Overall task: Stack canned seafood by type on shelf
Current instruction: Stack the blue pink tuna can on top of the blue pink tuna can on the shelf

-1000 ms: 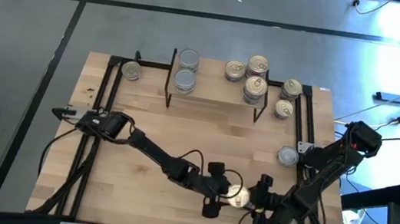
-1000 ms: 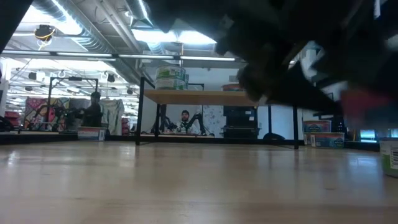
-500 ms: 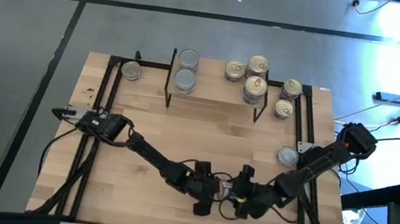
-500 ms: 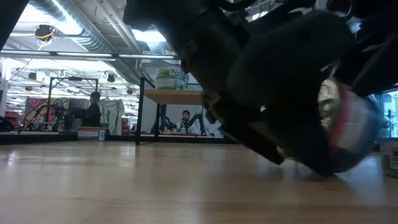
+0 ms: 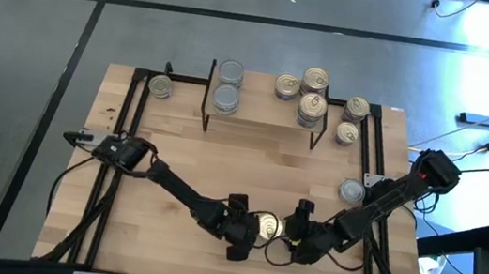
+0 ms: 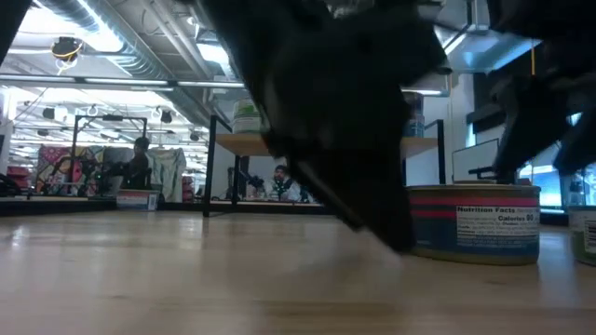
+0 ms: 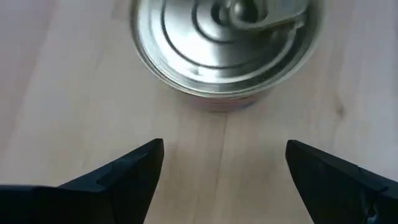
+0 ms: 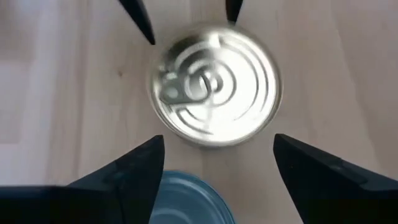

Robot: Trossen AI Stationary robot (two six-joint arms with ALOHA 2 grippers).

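Note:
A tin with a pull-ring lid stands upright on its base on the table near the near edge, showing a red and blue label in the low view. My left gripper is open just left of the tin. My right gripper is open just right of the same tin. The tin lies ahead of both pairs of fingertips, not between them. The shelf at the far side carries two silver-lidded tins and three gold-lidded ones.
Loose tins stand on the table left of the shelf, right of it, and near the right edge. Black rails run along both table sides. People and benches show in the room beyond.
Half a second ago the tin hung tilted just above the table amid both crowded grippers; now it stands upright on the wood, slightly farther left. My left gripper has drawn back toward the table's left. My right gripper has moved from the near right toward the tin.

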